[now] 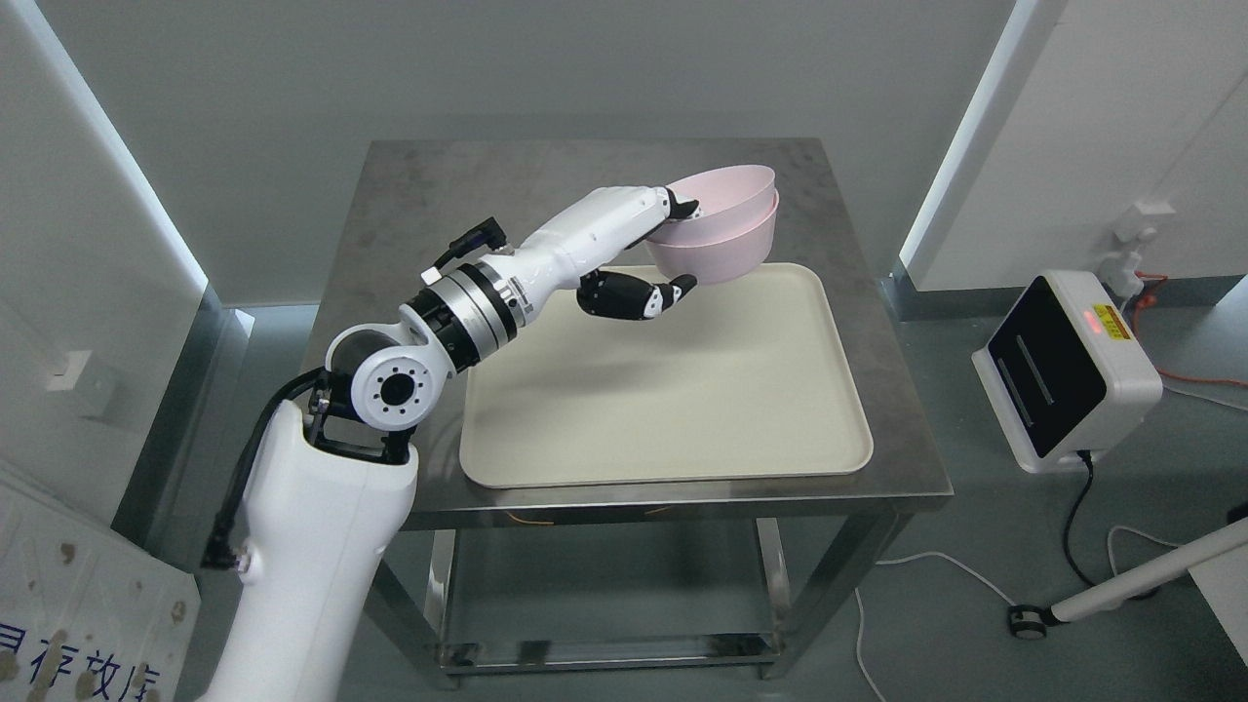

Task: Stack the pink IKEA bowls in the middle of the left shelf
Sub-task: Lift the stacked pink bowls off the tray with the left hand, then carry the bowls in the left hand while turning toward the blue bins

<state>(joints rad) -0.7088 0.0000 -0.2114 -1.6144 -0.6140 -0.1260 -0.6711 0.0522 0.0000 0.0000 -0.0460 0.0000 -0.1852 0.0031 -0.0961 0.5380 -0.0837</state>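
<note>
Head view showed the left arm (322,507) rising from the lower left and reaching forward over the steel table (409,195). Below the left hand (651,255) and nearer than it lay a cream tray (673,390). The hand grasped the pink bowls (726,229), two nested together: upper fingers (682,208) hooked over the near rim, thumb (639,294) beneath. The stack sat just beyond the fingertips, tilted, at the tray's far edge. Far right of the hand, a white device (1068,370) stood on the floor.
</note>
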